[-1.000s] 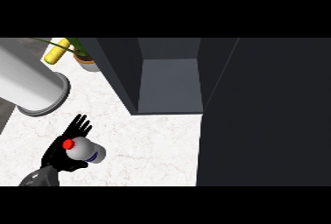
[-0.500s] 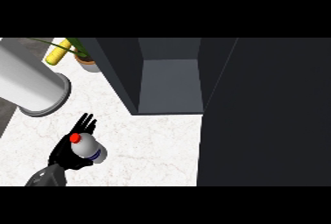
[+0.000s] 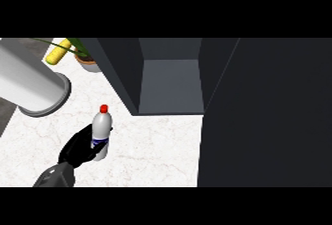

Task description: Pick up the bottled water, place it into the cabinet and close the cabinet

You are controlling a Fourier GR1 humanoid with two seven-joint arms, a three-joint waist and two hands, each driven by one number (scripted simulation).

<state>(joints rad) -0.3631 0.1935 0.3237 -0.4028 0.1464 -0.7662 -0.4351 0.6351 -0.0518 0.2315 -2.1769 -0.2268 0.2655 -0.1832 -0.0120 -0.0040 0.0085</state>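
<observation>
At seven o'clock, low on the white marbled table: the one hand in view and the bottle it carries.

Hand: left hand, black, on a grey forearm that enters from the lower edge at seven o'clock.

Hand state: fingers and thumb curled round the lower half of the bottled water, holding it.

Bottled water: white body, red cap, dark blue label band near the lower part. Cap points toward twelve o'clock; the base shows below the hand.

Bottle position: over the table at about eight o'clock from the centre of the view, apart from the cabinet, whose front edge lies toward three o'clock of the cap.

Cabinet: dark grey, open, its interior showing a paler grey floor panel; occupies the twelve o'clock part of the view.

Cabinet door: large dark panel filling the three o'clock side from top to bottom.

Cylinder: large, pale grey, lying slantwise at ten o'clock, with a flanged round end resting toward the table; well apart from the bottle.

Potted plant: small pot with green leaves at eleven o'clock, just beside the cabinet's left wall.

Yellow object: elongated, at eleven o'clock, next to the plant; what it is cannot be told.

Right hand: not seen in the head view.
</observation>
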